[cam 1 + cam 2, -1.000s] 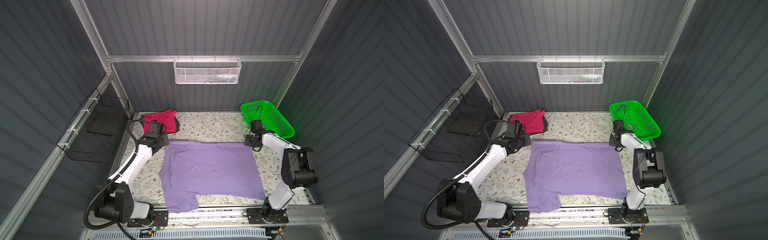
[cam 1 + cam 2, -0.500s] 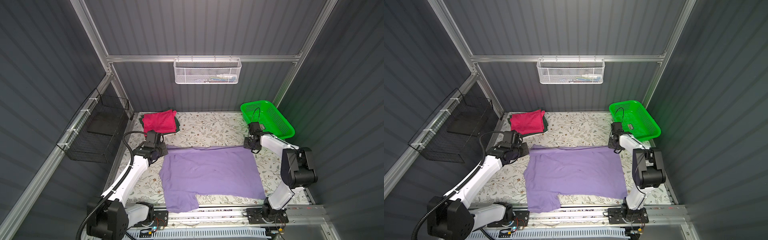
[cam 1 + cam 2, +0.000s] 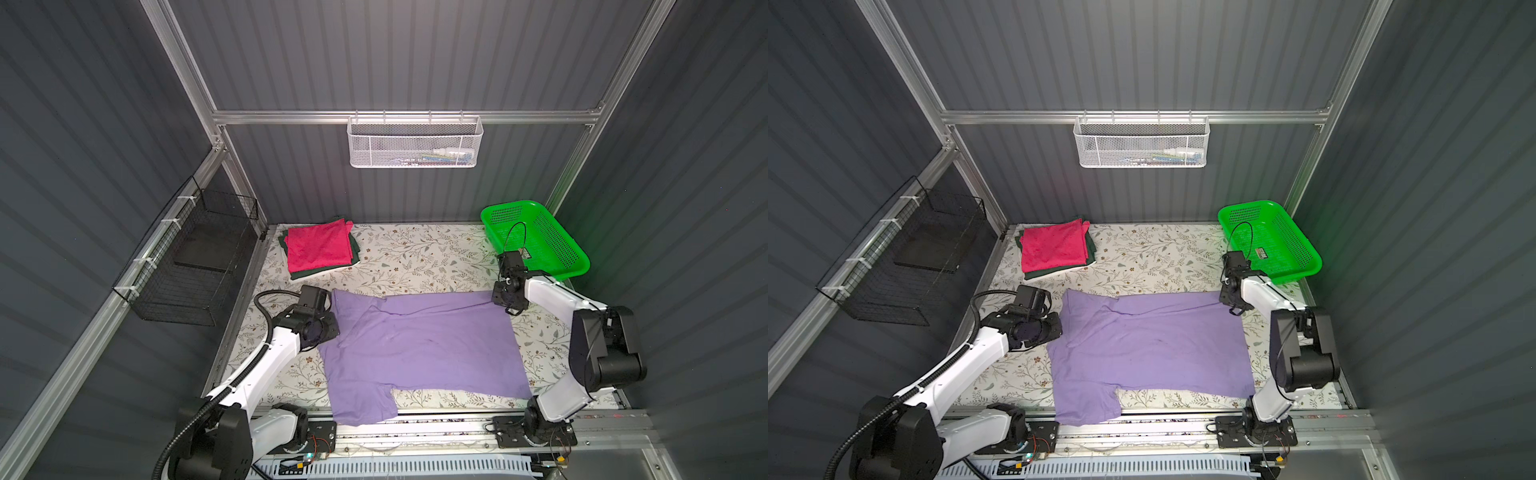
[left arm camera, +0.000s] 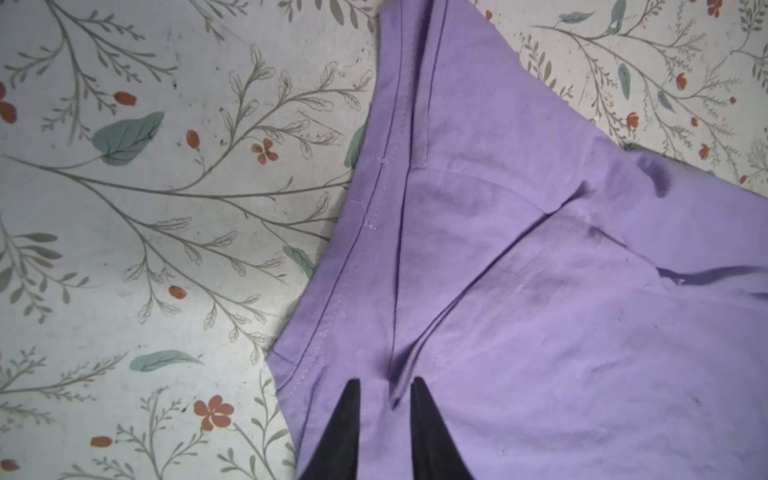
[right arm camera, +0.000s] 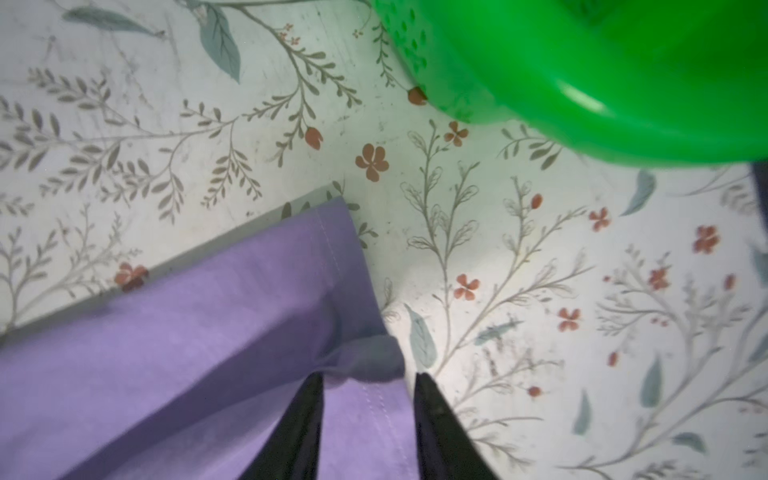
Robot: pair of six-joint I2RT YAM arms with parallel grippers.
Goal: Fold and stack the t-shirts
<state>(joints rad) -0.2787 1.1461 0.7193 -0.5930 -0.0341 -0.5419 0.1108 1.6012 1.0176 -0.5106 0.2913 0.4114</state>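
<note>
Lying spread, lavender t-shirt [image 3: 419, 345], far corners at left tool [image 4: 384, 390], right tool [image 5: 368, 382]

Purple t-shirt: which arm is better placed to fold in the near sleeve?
Left, probably: the near sleeve lies at the t-shirt end below the left gripper; the right gripper is over the opposite hem corner.

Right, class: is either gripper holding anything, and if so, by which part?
Nothing looks held. Both sets of jaws stand parted over the purple t-shirt lying on the table: left gripper by a sleeve hem, right gripper at a hem corner.
</note>
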